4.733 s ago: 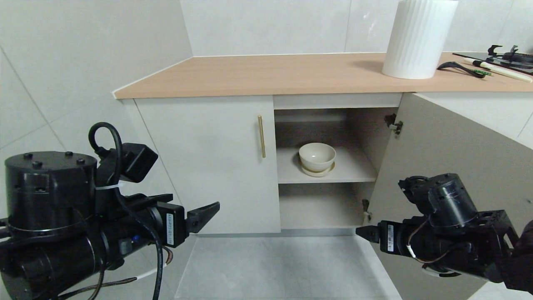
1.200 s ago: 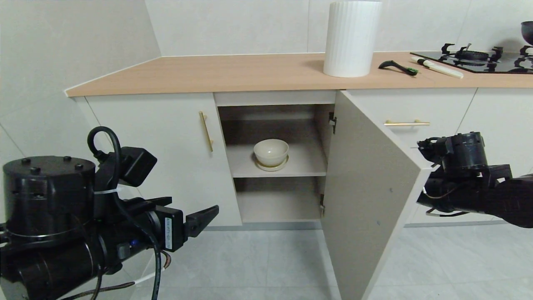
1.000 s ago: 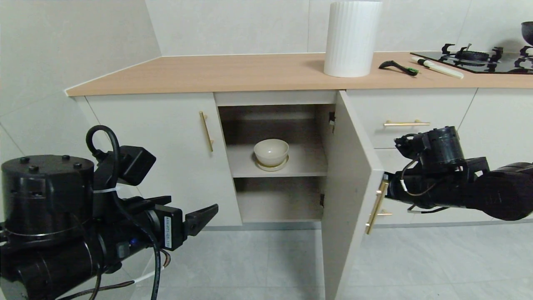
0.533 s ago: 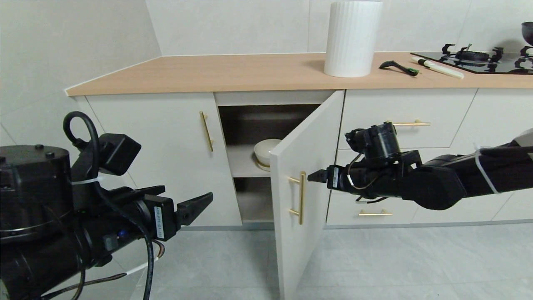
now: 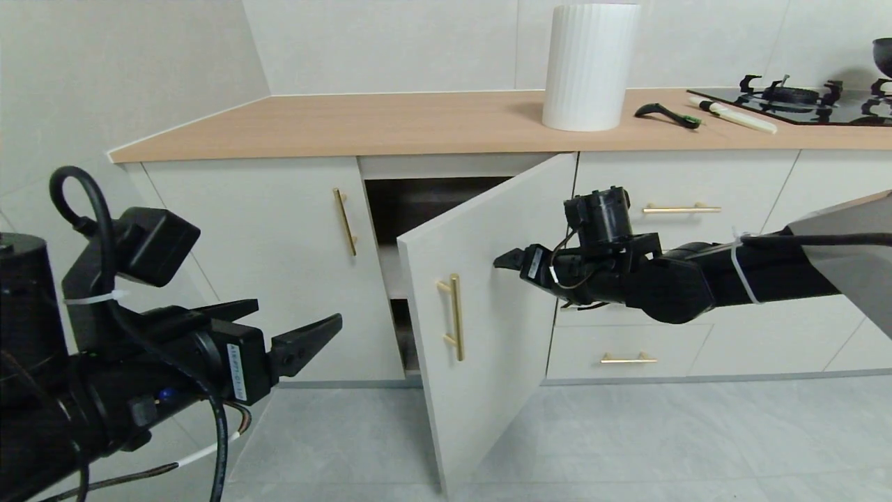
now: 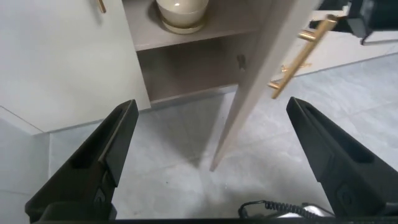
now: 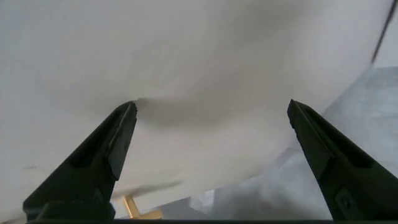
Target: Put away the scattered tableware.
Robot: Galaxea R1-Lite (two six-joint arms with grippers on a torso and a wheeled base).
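Head view, centre of frame: the flat white cabinet door with a vertical brass bar handle (image 5: 481, 230) is standing partly open, angled across the cabinet mouth. A dark gap is being left at its hinge-free edge.

The right tool (image 5: 500, 261) is being held just right of centre, with its tips against the outer face of this door, above and to the right of the brass bar handle (image 5: 454, 317). In the right wrist view its fingers (image 7: 118, 143) are being held wide apart with nothing between them, and the door face is lying close in front.

The left tool (image 5: 299, 309) is being held at the lower left of the frame, well apart from the door. Its fingers are spread wide and nothing is being gripped.

The cream round ceramic bowl (image 6: 181, 7) is being recorded in the left wrist view. It is sitting upright on a matching cream saucer (image 6: 181, 26) on the pale upper shelf (image 6: 217, 34) inside the cabinet. In the head view it is being hidden by the door.

The light wood-toned countertop (image 5: 390, 122) is running across the upper part of the frame. A tall white ribbed cylinder (image 5: 589, 66) is standing on it at upper right. A black-handled utensil (image 5: 665, 113) and a long white-handled one (image 5: 732, 113) are lying beside it.
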